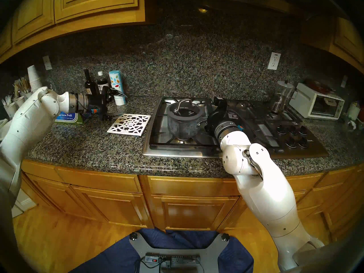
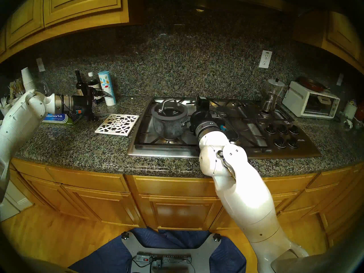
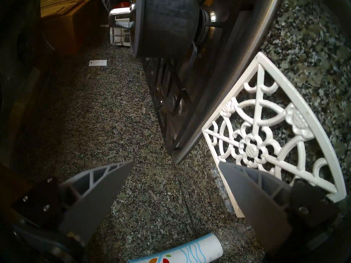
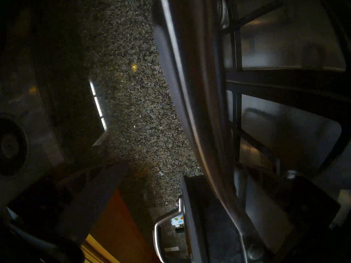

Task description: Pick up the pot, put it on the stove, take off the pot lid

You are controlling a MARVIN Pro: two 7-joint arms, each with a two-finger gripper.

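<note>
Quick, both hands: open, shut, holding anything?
Left hand: open, empty, above the counter by the trivet.
Right hand: open; the pot handle runs between its fingers, ungripped.

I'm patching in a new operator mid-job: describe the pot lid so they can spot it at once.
Find the steel gas stove set into the granite counter; on its front-left burner stands a speckled blue-grey pot. The pot lid sits on top: round glass, thick dark-grey rim, arched silver loop handle, small white logo. The white lattice trivet lying on the counter left of it is flat and square.
</note>
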